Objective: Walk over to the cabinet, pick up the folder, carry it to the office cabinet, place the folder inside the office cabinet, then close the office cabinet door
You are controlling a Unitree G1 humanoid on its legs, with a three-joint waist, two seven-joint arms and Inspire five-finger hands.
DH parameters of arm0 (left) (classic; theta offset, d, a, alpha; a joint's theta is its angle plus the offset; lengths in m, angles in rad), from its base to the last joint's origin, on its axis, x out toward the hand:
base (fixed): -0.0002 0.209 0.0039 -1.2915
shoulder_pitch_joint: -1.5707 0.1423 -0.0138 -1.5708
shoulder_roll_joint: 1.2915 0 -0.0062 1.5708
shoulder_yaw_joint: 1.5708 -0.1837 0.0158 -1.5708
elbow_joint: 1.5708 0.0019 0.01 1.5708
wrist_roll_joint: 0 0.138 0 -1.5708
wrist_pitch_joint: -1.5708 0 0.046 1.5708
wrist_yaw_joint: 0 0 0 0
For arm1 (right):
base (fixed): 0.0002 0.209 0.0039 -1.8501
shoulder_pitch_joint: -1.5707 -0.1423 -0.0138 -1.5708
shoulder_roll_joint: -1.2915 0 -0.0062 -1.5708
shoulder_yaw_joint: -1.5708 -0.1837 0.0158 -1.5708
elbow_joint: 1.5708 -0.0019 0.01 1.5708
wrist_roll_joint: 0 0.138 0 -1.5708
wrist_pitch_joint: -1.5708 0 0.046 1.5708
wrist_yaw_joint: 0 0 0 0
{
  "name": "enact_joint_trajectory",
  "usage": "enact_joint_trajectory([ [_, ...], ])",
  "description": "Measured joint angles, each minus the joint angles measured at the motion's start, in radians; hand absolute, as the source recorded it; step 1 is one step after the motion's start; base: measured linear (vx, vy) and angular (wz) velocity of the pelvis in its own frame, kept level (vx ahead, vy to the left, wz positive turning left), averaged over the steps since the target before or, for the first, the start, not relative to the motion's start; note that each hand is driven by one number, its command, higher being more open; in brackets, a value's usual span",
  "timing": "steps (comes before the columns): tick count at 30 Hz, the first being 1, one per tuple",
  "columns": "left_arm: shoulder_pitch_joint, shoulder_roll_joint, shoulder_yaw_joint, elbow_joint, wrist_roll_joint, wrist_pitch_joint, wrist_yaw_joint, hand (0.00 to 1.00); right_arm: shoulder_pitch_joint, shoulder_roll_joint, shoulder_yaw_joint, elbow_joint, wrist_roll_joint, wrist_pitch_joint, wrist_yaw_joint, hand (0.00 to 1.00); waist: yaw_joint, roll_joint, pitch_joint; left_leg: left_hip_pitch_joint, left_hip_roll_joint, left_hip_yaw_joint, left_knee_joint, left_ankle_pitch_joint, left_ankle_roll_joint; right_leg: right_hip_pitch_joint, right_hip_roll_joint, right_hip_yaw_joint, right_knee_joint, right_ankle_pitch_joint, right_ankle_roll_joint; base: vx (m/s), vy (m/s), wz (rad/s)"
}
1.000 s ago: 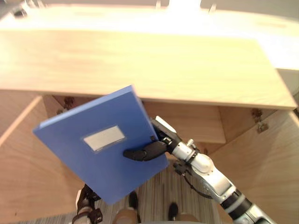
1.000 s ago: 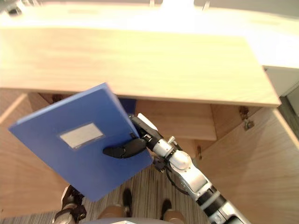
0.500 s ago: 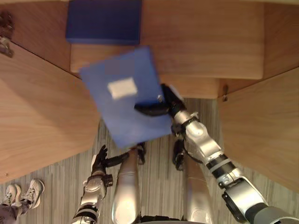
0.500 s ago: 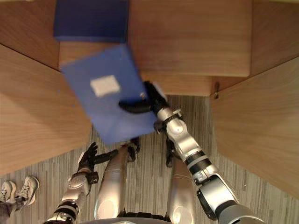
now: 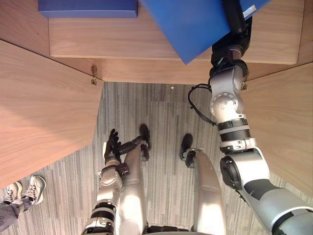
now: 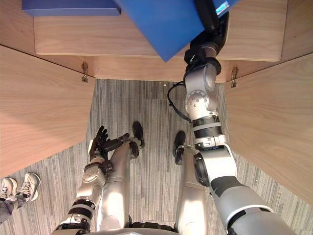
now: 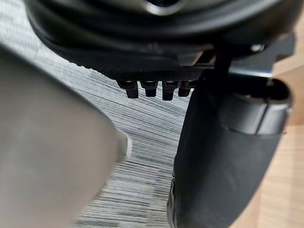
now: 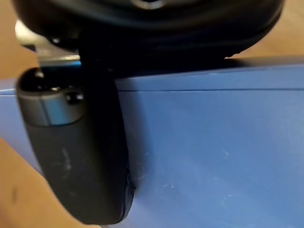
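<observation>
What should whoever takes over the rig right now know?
Right hand: shut on the blue folder, thumb across its face, held at the open office cabinet, over the shelf.
Left hand: open, low at the robot's side, holding nothing.
A darker blue folder lies on the shelf to the left.
Done: folder picked up and brought to the cabinet.
Left: set it inside, let go, close the doors, which both stand open.
A person's shoes are on the floor nearby.

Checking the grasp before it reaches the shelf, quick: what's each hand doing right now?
Left hand: open, holding nothing.
Right hand: shut on the blue folder, thumb pressed across its face.
</observation>
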Motion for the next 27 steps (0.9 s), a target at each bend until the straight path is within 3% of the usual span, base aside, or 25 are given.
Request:
enact_joint_trajectory([
  [4,-0.013,-0.006,-0.001,-0.009,-0.017,0.000,0.021,1.00,-0.065,0.004,-0.067,0.089,0.043,-0.004,-0.040,1.00,0.002,0.000,0.000,-0.025,-0.003,-0.009,0.002,0.004,-0.002,-0.020,-0.003,-0.010,0.004,0.000,-0.001,-0.01,-0.007,0.05],
  [16,-0.012,-0.038,-0.024,-0.018,-0.017,-0.002,0.052,1.00,-0.135,0.006,-0.122,0.104,0.105,-0.022,-0.058,1.00,-0.001,0.004,-0.002,0.002,-0.021,-0.002,-0.030,0.016,0.000,0.000,-0.021,-0.015,-0.003,-0.003,-0.006,-0.01,-0.009,0.04],
  [22,-0.008,-0.037,-0.031,-0.006,-0.020,-0.002,0.051,1.00,-0.130,-0.012,-0.006,0.104,0.059,0.002,-0.003,1.00,-0.023,0.007,-0.004,0.028,-0.016,0.011,-0.043,0.016,0.000,0.026,-0.018,-0.012,-0.028,0.003,-0.002,-0.01,-0.017,-0.03],
  [27,-0.008,-0.029,-0.041,0.010,-0.038,-0.005,0.041,1.00,-0.097,-0.116,0.184,0.130,-0.121,0.086,0.098,1.00,-0.032,0.007,-0.005,0.051,-0.006,0.022,-0.051,0.015,0.000,0.051,-0.008,-0.008,-0.054,0.011,0.000,0.00,-0.015,-0.05],
])
